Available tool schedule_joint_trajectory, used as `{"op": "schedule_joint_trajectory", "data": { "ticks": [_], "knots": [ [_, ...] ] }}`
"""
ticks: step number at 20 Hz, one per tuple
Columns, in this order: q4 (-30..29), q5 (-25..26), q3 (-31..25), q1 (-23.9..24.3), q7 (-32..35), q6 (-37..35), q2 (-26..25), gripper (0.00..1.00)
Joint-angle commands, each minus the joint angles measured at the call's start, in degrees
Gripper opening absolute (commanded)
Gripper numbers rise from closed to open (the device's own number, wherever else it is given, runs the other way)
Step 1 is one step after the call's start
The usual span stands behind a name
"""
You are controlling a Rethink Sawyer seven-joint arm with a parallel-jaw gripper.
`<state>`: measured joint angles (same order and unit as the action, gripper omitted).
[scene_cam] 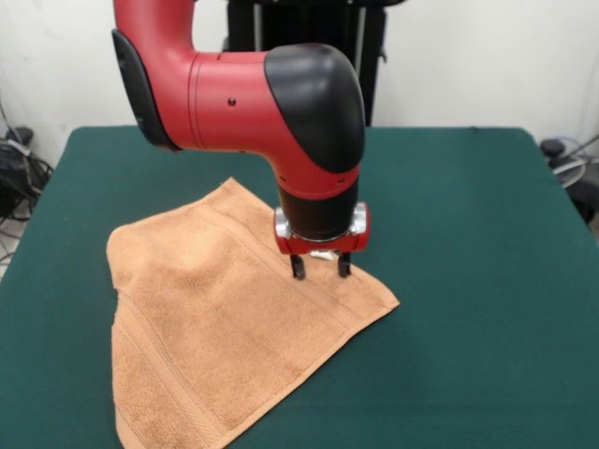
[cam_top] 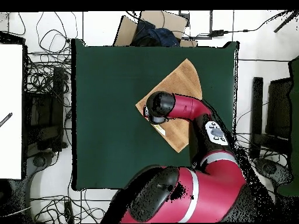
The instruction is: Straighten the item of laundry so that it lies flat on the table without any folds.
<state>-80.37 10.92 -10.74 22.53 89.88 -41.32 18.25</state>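
The orange-brown towel (scene_cam: 220, 337) lies spread on the green table (scene_cam: 468, 234), its near edge running off the bottom of the front view. It has a bump and a crease near its left corner. My gripper (scene_cam: 320, 268) points straight down over the towel's right part, close to the right corner, with its fingertips at or just above the cloth. The fingers stand apart and hold nothing. In the overhead view the towel (cam_top: 182, 84) shows partly under my arm, and the wrist hides the gripper. The table (cam_top: 111, 105) extends well beyond the towel.
Cables lie on the floor around the table (cam_top: 47, 87). A cardboard box (cam_top: 153, 24) sits beyond the table's far edge in the overhead view. A white surface (cam_top: 11, 111) stands at the left. A black stand (scene_cam: 299, 23) is behind my arm.
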Motion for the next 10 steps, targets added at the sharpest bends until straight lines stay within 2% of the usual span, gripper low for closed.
{"op": "schedule_joint_trajectory", "data": {
  "ticks": [1, 10],
  "knots": [
    [-2.5, 2.2, -0.4, -0.4, 5.8, 7.1, -2.4, 1.00],
    [-1.9, 2.2, -0.2, -0.6, 5.9, 7.0, -2.7, 1.00]
  ]
}}
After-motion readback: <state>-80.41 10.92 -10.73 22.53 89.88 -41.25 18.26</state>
